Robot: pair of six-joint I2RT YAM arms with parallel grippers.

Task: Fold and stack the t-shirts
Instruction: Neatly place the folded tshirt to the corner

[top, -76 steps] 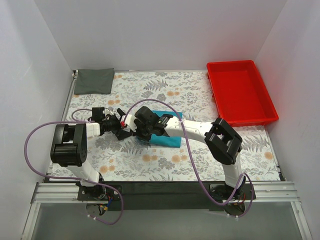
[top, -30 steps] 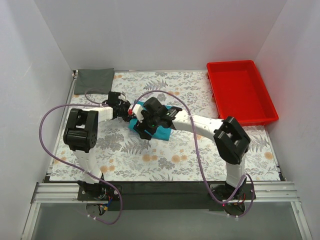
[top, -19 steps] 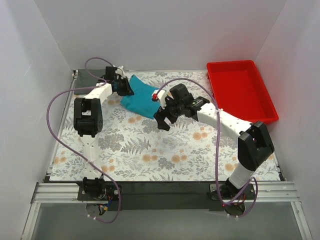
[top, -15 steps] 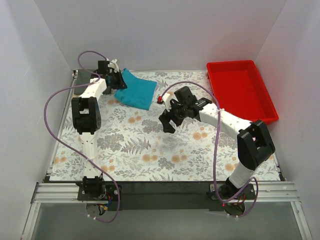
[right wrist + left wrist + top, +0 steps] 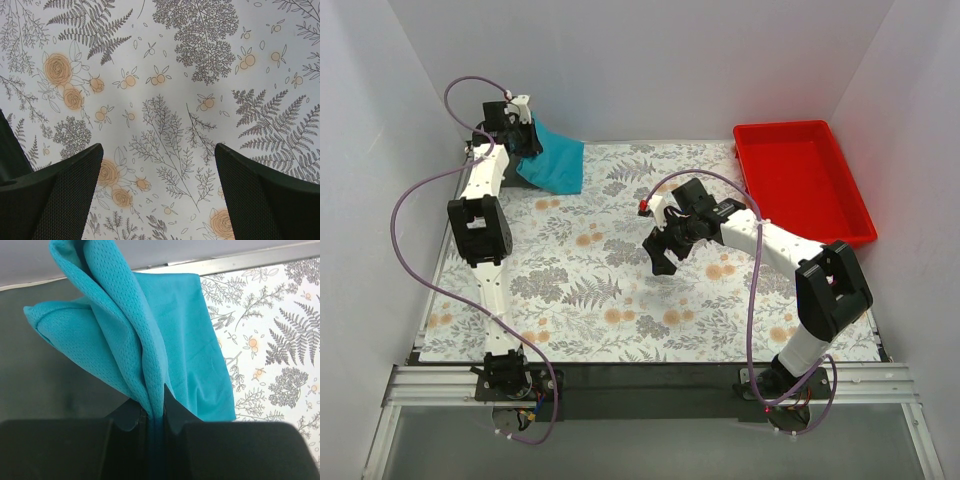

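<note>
My left gripper (image 5: 517,128) is up at the back left corner, shut on a bunched edge of the teal t-shirt (image 5: 556,164). The shirt hangs from it and drapes down onto the table. In the left wrist view the teal t-shirt (image 5: 165,335) is pinched between my left gripper (image 5: 154,412) jaws. Under and behind it lies the dark grey t-shirt (image 5: 45,385), flat. My right gripper (image 5: 665,257) hovers over the middle of the floral cloth. In its wrist view my right gripper (image 5: 159,165) is open with only cloth pattern between the fingers (image 5: 55,195).
A red tray (image 5: 785,127) stands at the back right. The white side walls close in the table on the left, back and right. The left arm's purple cable (image 5: 410,190) loops out to the left.
The left gripper has carried the teal t-shirt from the table's middle to the back left corner, over the grey one. The right gripper has let go, opened wide and drawn back towards the middle.
</note>
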